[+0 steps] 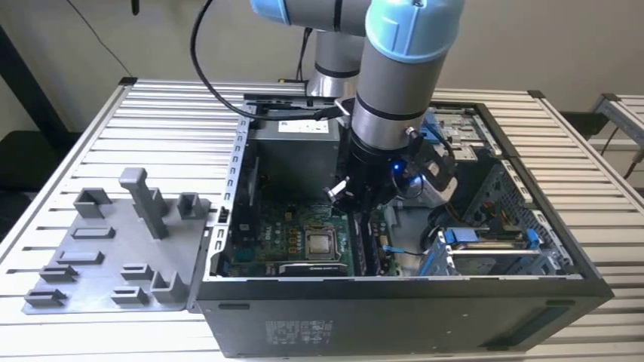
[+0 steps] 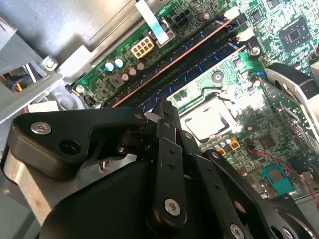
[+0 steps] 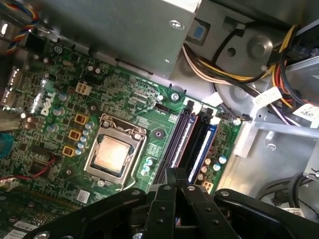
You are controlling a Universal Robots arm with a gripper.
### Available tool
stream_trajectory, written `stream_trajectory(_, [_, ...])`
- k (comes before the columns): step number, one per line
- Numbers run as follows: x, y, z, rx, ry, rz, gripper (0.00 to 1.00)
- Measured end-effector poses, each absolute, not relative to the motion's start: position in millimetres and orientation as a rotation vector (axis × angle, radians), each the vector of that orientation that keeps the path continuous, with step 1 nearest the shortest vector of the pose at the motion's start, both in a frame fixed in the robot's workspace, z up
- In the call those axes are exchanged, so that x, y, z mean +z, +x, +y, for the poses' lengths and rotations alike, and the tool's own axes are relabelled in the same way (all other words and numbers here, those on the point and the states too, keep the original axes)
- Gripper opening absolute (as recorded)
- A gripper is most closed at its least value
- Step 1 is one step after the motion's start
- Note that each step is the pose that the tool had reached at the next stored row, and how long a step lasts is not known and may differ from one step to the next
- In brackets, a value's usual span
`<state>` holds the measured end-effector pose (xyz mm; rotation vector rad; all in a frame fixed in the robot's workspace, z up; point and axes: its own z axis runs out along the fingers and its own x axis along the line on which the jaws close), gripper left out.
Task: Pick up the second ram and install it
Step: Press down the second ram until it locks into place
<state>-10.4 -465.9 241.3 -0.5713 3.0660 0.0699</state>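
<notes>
The arm reaches down into the open computer case [image 1: 403,279] on the bench [image 1: 151,136]; its hand [image 3: 177,175] hangs just above the memory slots [image 3: 192,142], to the exterior view's right of the processor [image 3: 112,154], fingers [image 2: 167,117] drawn together with nothing visibly between them. A long dark stick [image 2: 174,62], probably the second ram, lies seated along one slot; the hand sits directly over that row, as if to press it home.

Above the memory slots [image 3: 192,144] the way is open; beside them the processor socket [image 3: 113,153] lies low, and cable bundles [image 3: 234,74] crowd their far end.
</notes>
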Motion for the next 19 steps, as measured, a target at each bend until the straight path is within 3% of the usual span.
stream_trajectory(19, [241.3,-10.4,-465.8,0.073,-0.843,3.003,0.11])
